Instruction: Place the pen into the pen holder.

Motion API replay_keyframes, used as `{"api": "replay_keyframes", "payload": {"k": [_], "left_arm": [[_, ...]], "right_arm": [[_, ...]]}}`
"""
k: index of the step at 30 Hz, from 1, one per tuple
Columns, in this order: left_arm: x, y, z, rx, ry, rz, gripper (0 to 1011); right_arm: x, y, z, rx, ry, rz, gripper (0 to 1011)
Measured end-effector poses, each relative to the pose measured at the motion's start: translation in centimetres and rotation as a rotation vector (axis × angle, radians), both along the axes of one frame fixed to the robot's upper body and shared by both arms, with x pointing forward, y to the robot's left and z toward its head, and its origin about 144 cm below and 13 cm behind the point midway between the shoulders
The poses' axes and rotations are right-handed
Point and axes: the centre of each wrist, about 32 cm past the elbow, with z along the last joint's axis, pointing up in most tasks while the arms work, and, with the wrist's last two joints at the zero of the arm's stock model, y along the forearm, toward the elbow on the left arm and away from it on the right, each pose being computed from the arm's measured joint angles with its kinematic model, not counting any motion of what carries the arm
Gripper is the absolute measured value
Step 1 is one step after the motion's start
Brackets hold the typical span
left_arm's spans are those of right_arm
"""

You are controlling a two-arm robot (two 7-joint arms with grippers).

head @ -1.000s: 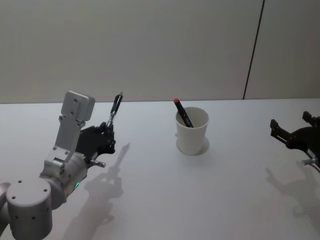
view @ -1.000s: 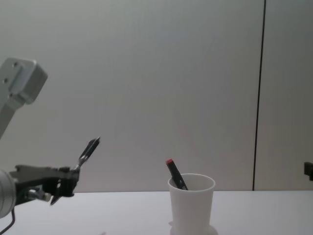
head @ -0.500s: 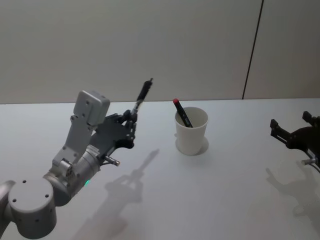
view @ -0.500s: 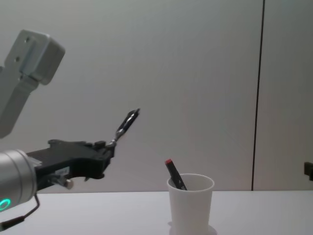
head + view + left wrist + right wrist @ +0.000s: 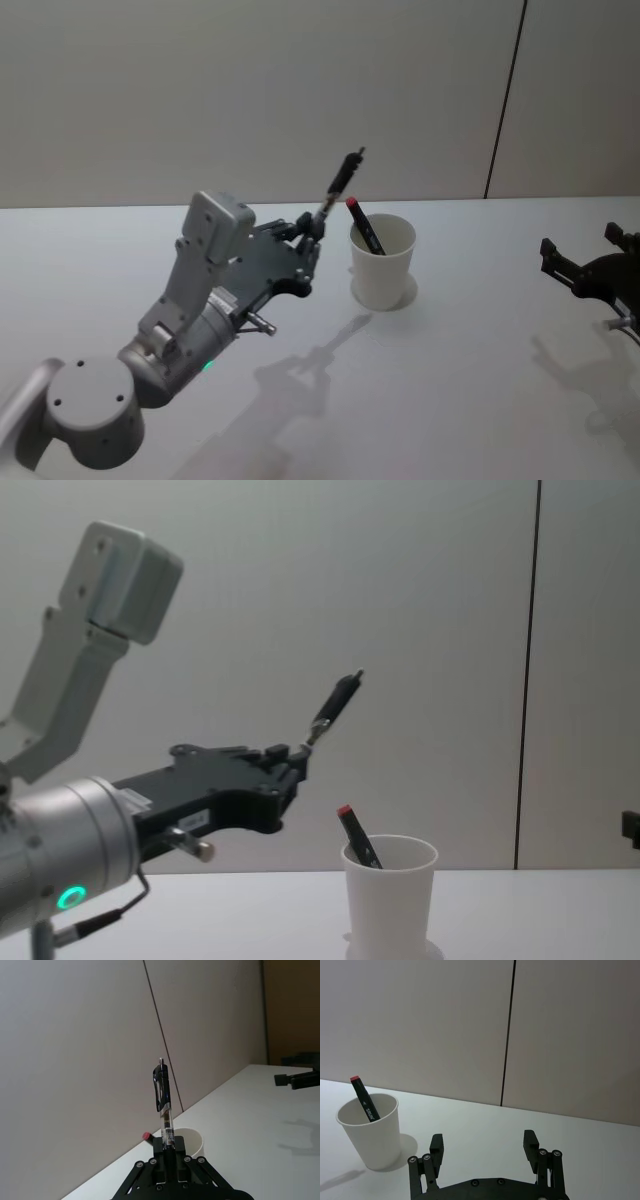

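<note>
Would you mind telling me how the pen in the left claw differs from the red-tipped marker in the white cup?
The pen is gripped aloft by the left claw, left of the cup; the marker stands inside it. The pen has a clear barrel and black clip; the marker is black with a red end. The pen's top tilts right, the marker's left. Both are slim and slanted. The right claw idles open at the far right.

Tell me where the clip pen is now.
In the head view, the pen is clamped in the left pincer, tilted above the table, just left of the pen holder.
</note>
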Motion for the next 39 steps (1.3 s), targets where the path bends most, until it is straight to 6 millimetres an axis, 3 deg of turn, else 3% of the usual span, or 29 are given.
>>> {"api": "replay_keyframes", "payload": {"k": [39], "left_arm": [[4.9, -5.4, -1.2, -0.003, -0.031, -0.346, 131]], "right_arm": [[0.0, 0.0, 0.0, 0.0, 0.0, 0.0, 1002]]}}
